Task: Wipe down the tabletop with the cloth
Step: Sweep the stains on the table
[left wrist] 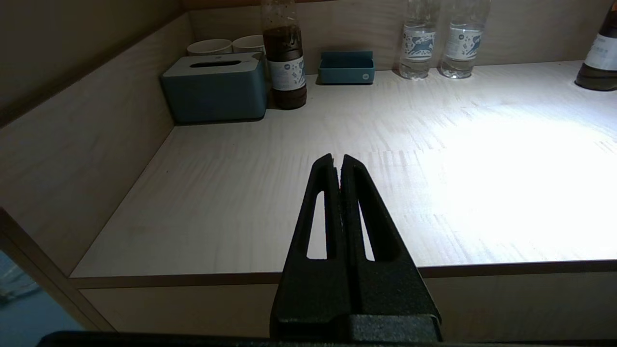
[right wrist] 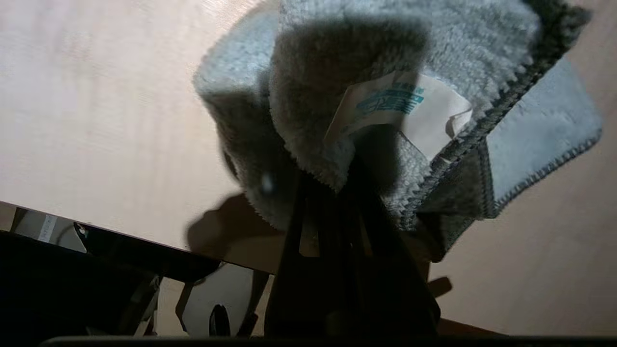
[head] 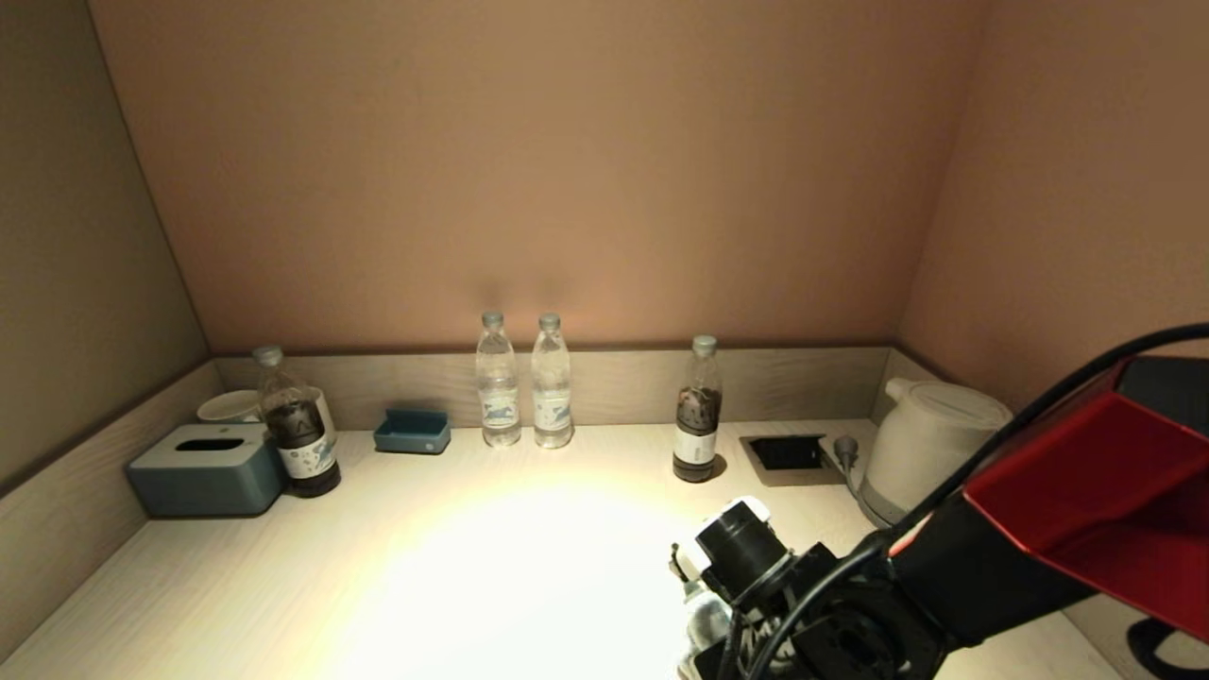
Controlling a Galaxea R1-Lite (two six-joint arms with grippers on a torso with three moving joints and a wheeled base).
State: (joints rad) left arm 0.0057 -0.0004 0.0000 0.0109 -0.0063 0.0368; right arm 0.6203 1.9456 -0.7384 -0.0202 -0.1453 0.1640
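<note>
The right end effector (right wrist: 337, 193) pinches the cloth (right wrist: 385, 96) at the near edge of the counter (head: 283, 567), toward its right corner. The left end effector (left wrist: 341, 161) has its fingers pressed together and holds nothing, at the near edge on the left. To wipe well, the cloth should probably lie flat and move in long strokes. The middle is open. The bottles (head: 524, 387), tissue box (head: 208, 469) and kettle (head: 930, 444) stand along the far and side edges, so strokes should stop before them.
</note>
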